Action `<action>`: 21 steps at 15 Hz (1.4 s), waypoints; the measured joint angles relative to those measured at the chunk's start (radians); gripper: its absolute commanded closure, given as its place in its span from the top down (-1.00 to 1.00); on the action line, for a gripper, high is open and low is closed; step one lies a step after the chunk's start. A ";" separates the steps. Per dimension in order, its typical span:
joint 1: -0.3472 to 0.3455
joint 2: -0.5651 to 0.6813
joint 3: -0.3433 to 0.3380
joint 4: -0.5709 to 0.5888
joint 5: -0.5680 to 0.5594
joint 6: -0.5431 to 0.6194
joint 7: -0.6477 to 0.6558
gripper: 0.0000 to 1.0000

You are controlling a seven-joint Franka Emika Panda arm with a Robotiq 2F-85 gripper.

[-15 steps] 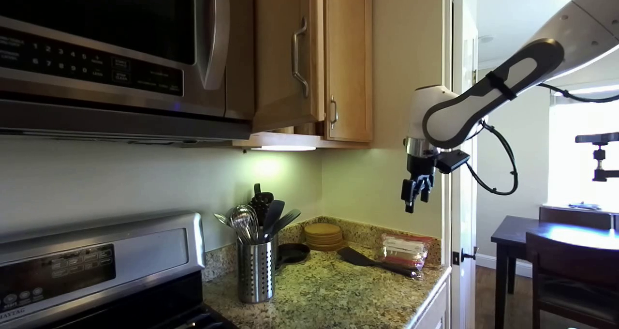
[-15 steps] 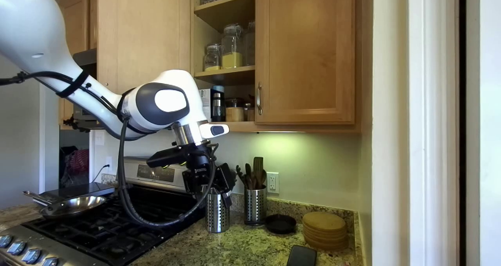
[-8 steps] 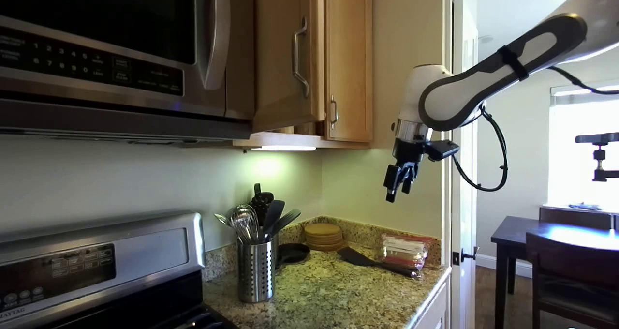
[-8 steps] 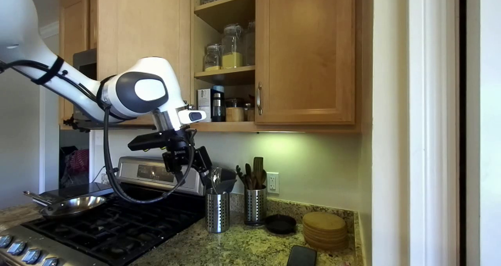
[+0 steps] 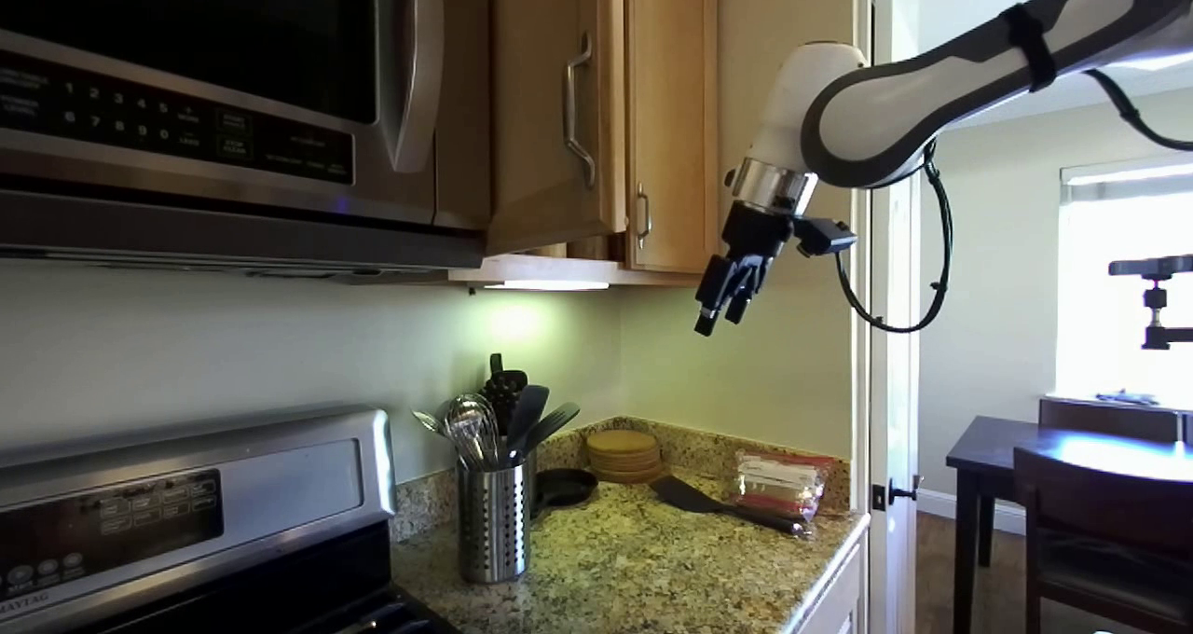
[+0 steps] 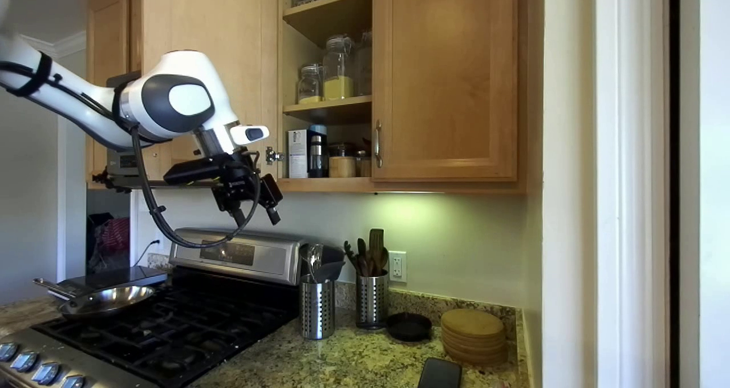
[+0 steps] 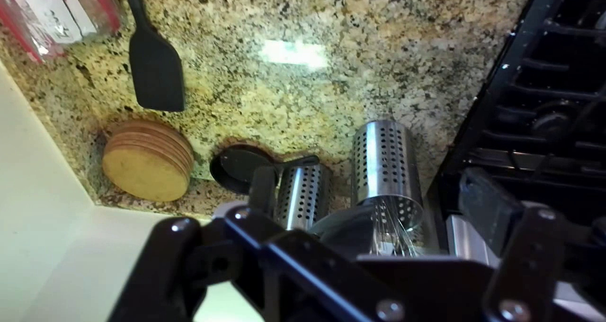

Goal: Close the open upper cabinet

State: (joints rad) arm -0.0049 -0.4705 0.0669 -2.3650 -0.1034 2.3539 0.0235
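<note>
While upper cabinet (image 5: pixel 538 121) stands open — jars (image 6: pixel 338 80) showing — gripper (image 6: pixel 256 215) hangs midair, fingers (image 7: pixel 490 210) spread.

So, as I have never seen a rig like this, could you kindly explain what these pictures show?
It is one robot arm with black fingers, which stand apart and hold nothing. Two views come from cameras outside the robot; the third comes from its wrist, looking down at the speckled counter. On it are a spatula, a plastic packet, a stack of round brown discs, a small black pan and two steel holders with utensils. Above, one door of the upper cabinet stands open; the arm's job is closing it.
</note>
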 measured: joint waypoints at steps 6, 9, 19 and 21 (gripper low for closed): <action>0.100 -0.038 0.003 0.065 0.129 -0.022 -0.039 1.00; 0.137 -0.086 0.006 0.082 0.154 -0.065 -0.048 1.00; 0.146 -0.102 0.010 0.089 0.161 -0.074 -0.054 1.00; 0.164 -0.114 0.010 0.100 0.177 -0.074 -0.074 1.00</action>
State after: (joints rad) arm 0.1590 -0.5841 0.0768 -2.2648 0.0741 2.2797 -0.0503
